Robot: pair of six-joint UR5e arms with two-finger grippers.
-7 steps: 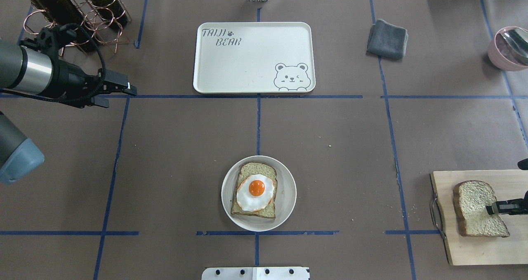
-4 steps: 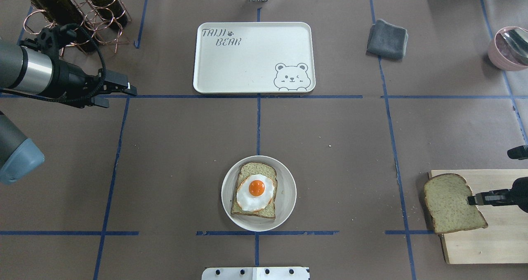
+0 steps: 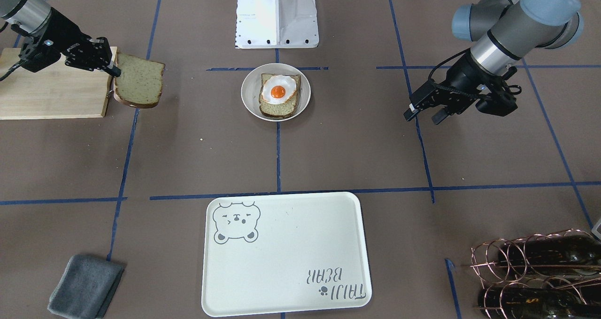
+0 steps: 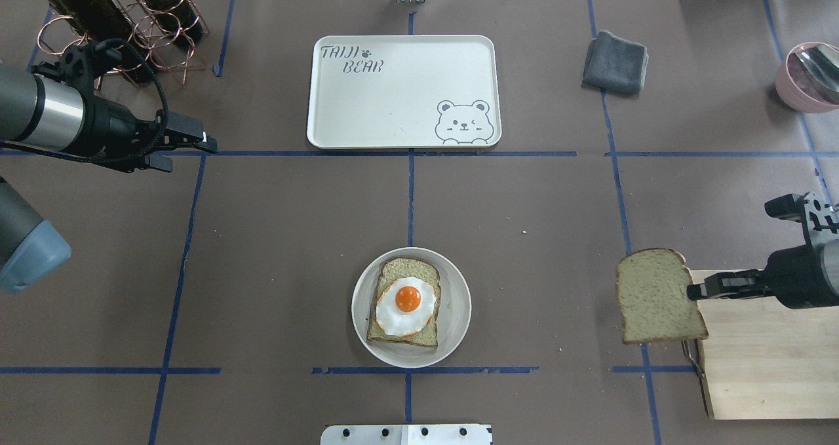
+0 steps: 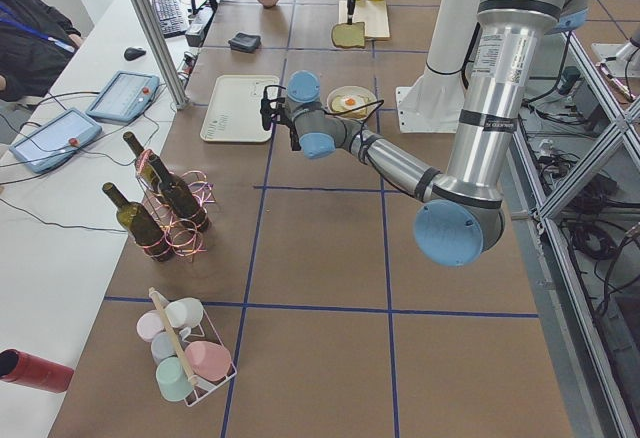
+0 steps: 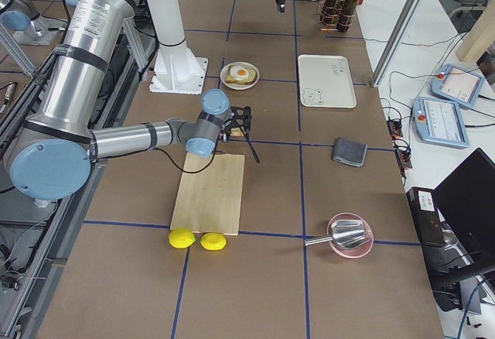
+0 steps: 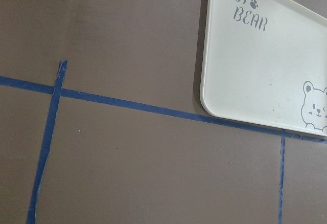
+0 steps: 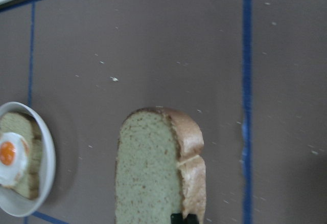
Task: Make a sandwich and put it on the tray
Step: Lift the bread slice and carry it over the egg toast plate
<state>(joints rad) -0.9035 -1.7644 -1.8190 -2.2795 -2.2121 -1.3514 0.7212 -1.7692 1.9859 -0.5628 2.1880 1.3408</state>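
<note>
A small round white dish (image 4: 459, 307) near the table's front centre holds one tan bread slice (image 4: 408, 271) with a fried egg (image 4: 407, 305) on top. My right gripper (image 4: 695, 292) is shut on the edge of a second bread slice (image 4: 655, 295) and holds it in the air, left of the cutting board and right of the dish. This slice also shows in the right wrist view (image 8: 153, 168) and the front view (image 3: 138, 86). The cream tray (image 4: 403, 91) with its bear drawing lies empty at the far centre. My left gripper (image 4: 192, 156) is open and empty at the left, level with the tray's near edge.
A light wooden cutting board (image 4: 760, 353) lies at the front right. A folded grey cloth (image 4: 615, 61) lies right of the tray. A copper rack with wine bottles (image 4: 124, 19) stands at the far left. A pink bowl (image 4: 806, 78) sits at the far right.
My right gripper has lifted the bread slice off the cutting board and carried it left, toward the dish. The left arm has not moved.
</note>
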